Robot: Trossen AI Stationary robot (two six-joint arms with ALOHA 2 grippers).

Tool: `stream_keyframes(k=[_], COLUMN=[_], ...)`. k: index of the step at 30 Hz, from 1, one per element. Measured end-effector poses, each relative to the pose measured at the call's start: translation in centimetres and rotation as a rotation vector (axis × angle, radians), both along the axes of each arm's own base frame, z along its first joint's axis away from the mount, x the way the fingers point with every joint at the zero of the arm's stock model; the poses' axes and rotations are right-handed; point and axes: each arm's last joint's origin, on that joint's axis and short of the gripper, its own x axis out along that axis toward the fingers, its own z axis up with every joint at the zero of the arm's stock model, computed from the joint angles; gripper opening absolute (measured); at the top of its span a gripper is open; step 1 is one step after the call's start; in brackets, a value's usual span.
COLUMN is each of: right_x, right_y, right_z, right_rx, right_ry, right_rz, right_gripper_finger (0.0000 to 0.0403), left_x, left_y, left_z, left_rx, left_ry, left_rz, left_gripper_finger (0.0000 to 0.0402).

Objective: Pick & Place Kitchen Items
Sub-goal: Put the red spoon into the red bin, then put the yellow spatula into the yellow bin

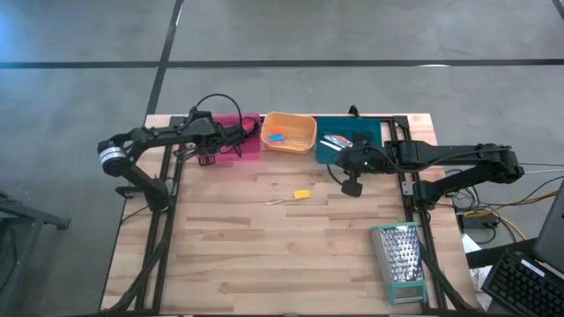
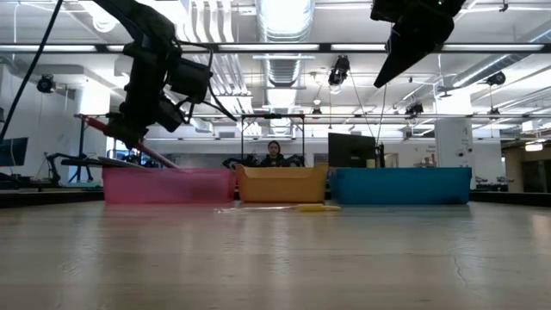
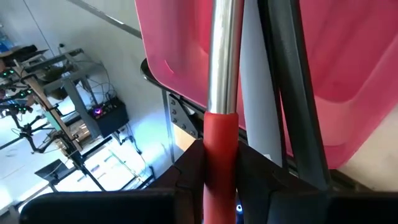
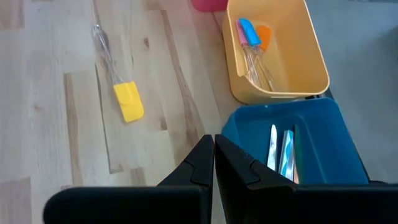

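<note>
the red-handled utensil (image 3: 221, 155) is clamped in the left claw (image 3: 221, 186) over the pink bin (image 1: 248, 145) at the desk's far edge. its working end is cut off in the left wrist view, which shows only red grip and metal shaft; in the low view it slants down toward the bin. the yellow spatula (image 1: 301, 195) lies alone on the bare desk (image 1: 264, 255); its clear handle is hard to make out from above but plain in the right wrist view. that view also shows small blue and orange pieces (image 4: 252, 34) in the orange bin (image 1: 289, 132) and slim utensils (image 4: 281, 152) in the teal bin (image 1: 348, 139). the right claw (image 4: 213, 158), fingers together and empty, hangs above the teal bin's near edge.
</note>
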Motion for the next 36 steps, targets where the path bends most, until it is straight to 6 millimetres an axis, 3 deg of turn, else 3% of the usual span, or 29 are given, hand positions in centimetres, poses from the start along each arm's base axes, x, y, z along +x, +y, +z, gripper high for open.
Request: stream_keyframes(k=[10,17,21,36], right_x=[0.2,0.3,0.3,0.3], right_y=[0.0,0.0,0.0,0.0], right_z=[0.1,0.2,0.2,0.2], right_rx=[-0.016,-0.019,-0.019,-0.019], right_ry=[-0.022,-0.028,-0.028,-0.028], right_rz=[0.017,0.019,0.019,0.02], right_gripper_finger=[0.0008,0.0008,0.0008,0.0008], left_x=[0.3,0.3,0.3,0.3], left_y=[0.2,0.2,0.2,-0.9], left_z=[-0.5,-0.6,-0.7,-0.6], left_rx=[-0.005,-0.008,-0.003,-0.301], left_ry=[0.018,0.014,-0.013,-0.198], left_rz=[0.001,0.009,0.034,0.088], left_gripper_finger=[0.007,0.0169,0.0198,0.0206])
